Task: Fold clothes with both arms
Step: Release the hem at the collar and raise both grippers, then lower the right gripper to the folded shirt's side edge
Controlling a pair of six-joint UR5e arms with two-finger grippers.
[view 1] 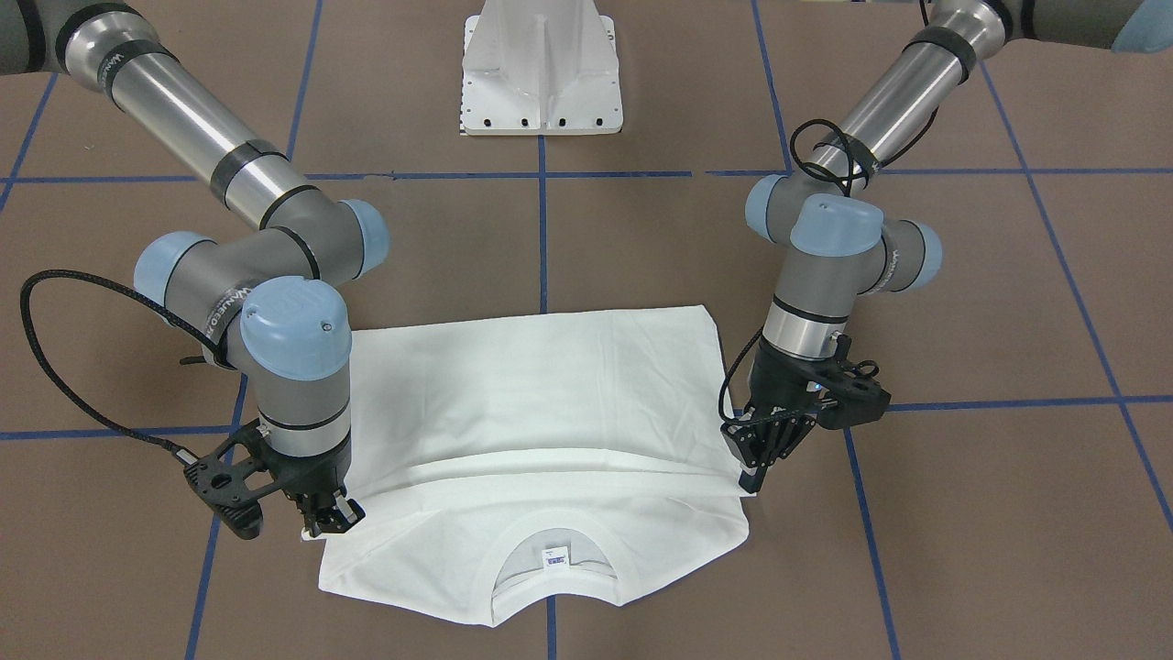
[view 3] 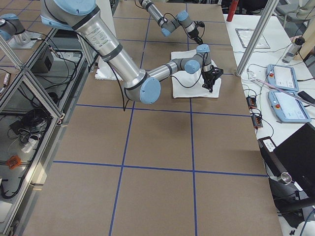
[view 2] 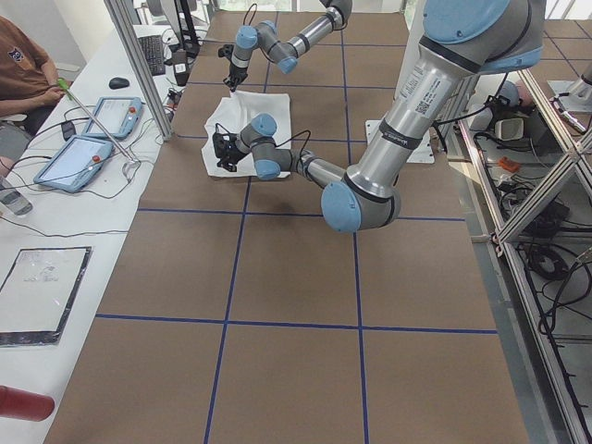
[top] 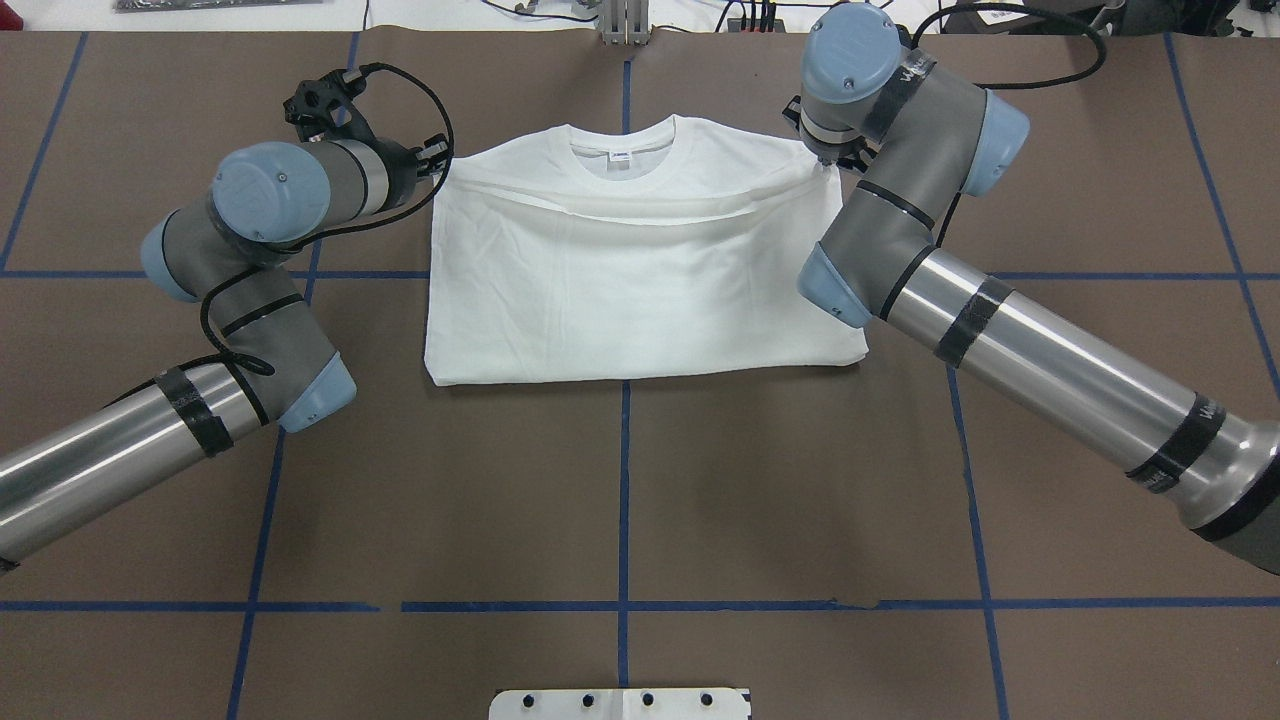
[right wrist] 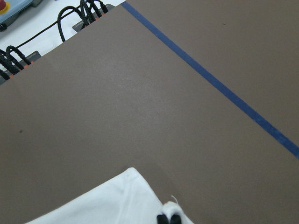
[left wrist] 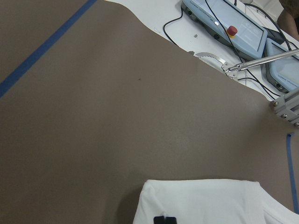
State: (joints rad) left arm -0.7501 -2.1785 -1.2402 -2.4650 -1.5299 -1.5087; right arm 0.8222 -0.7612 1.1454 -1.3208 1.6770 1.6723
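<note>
We judge the shirt [top: 640,290] light and limp, best held at both corners. It lies flat on the table [top: 620,480], lower half folded toward the collar [top: 640,150]. Our left claw [view 1: 751,477] and right claw [view 1: 332,522] each pinch a corner of the upper layer.

Overhead view, upper right: right tool [view 1: 332,524] hidden beneath its own wrist. Both wrist views cut the white ribbed-collar T-shirt [left wrist: 205,205] at the bottom edge. Small neck label [view 1: 555,556]: print illegible.
</note>
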